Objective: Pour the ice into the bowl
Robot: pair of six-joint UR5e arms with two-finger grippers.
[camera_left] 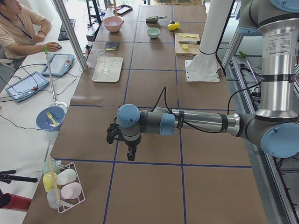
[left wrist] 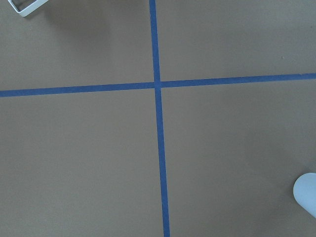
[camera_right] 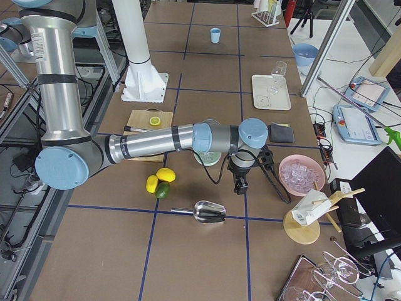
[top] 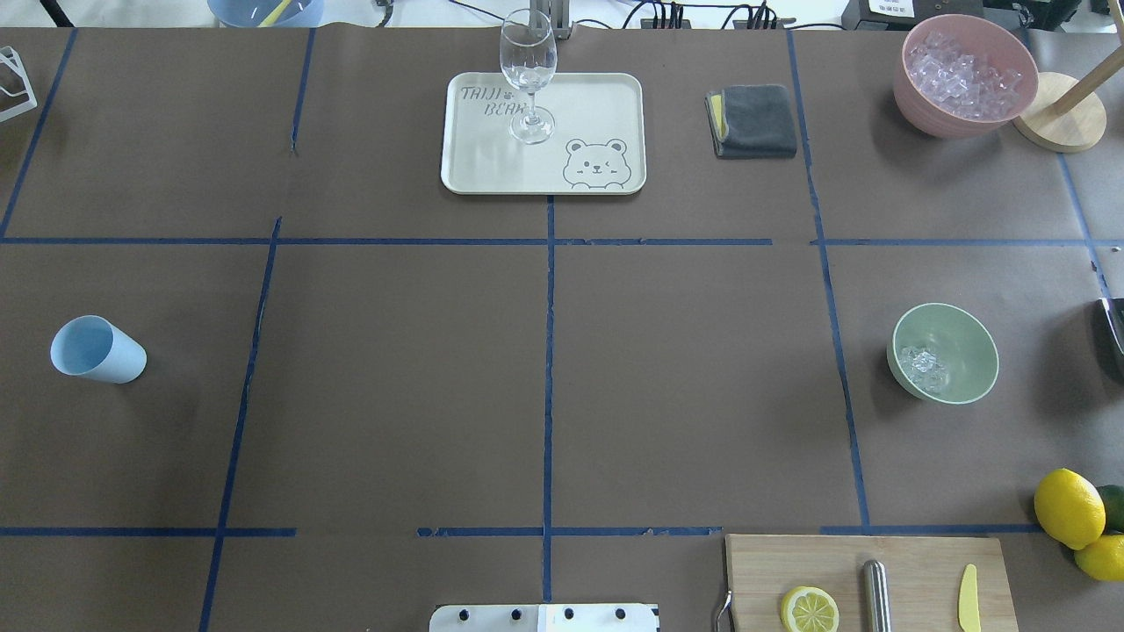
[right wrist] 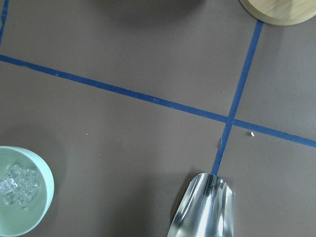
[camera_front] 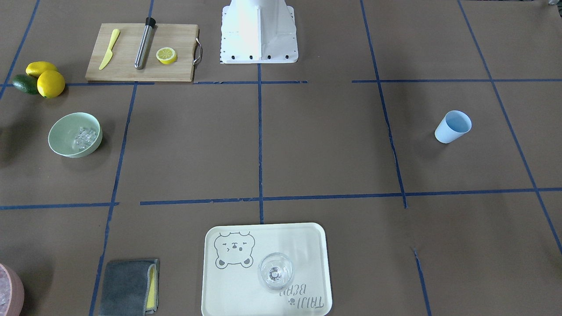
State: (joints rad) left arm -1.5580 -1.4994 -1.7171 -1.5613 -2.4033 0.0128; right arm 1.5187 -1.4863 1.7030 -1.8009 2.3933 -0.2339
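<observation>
The ice [top: 924, 367] lies in the bowl [top: 969, 332]. The tray [top: 479, 171] reads "TAIJI BEAR". I cannot tell whether the left claw [camera_left: 131, 154] or the right claw [camera_right: 240, 186] is apart or together.

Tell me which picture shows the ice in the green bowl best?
The front-facing view: the ice sits clear in the whole bowl. Overhead shows it too; the right wrist view crops the bowl; in the side views it is too tiny or hidden.

Silver arms [camera_left: 201, 122], light-blue joint caps [camera_left: 128, 115]
</observation>
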